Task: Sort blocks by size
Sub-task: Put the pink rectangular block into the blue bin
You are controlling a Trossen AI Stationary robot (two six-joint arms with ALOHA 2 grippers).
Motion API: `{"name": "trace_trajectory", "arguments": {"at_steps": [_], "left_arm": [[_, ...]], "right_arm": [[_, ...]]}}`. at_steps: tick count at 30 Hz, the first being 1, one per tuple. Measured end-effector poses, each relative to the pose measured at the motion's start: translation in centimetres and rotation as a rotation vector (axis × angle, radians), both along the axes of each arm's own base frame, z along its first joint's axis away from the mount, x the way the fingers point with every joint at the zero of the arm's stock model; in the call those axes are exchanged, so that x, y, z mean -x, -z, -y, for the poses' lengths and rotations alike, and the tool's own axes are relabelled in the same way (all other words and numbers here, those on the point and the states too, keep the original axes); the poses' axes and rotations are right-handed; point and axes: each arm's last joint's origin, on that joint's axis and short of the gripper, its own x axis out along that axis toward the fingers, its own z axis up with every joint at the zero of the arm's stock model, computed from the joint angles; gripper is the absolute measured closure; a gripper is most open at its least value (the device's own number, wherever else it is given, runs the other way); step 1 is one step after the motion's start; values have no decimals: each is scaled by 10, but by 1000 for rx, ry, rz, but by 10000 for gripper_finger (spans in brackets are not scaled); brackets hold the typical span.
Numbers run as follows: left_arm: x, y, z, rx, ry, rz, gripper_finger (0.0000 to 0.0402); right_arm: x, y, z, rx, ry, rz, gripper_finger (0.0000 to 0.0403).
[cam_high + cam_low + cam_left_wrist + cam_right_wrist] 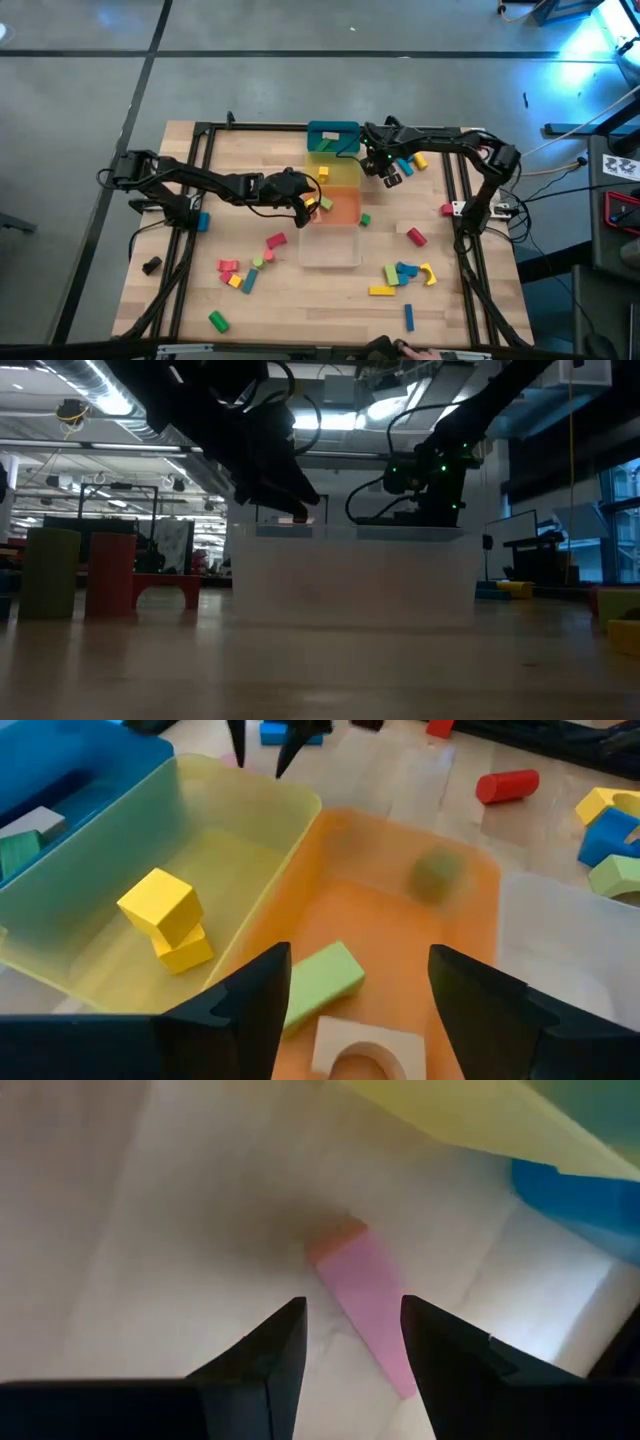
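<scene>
Now left gripper [355, 985] hovering over orange bin [455, 935], fingers apart, empty; green block [322, 982] lying inside. Right gripper [352, 1342] straddling pink block [368, 1302], seemingly unclamped. Risk: tilted block slipping sideways on closing.

No readable text, label or number anywhere (bins included).

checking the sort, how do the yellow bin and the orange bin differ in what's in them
The yellow bin holds two yellow blocks, one stacked on the other; the orange bin holds a green bar and a tan arch lying side by side. Both are translucent, open-topped and adjacent.
</scene>
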Motion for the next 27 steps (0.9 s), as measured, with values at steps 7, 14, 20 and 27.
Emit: {"name": "trace_trajectory", "arguments": {"at_steps": [7, 14, 20, 27], "left_arm": [[0, 0, 0, 0, 0, 1, 178], [0, 0, 0, 0, 0, 3, 179], [0, 0, 0, 0, 1, 3, 178], [0, 0, 0, 0, 1, 2, 178]], "right_arm": [[-5, 4, 5, 60, -24, 5, 237], [-6, 10, 6, 52, -28, -18, 237], [-5, 11, 5, 35, -15, -28, 237], [-5, 10, 5, 35, 18, -44, 237]]}}
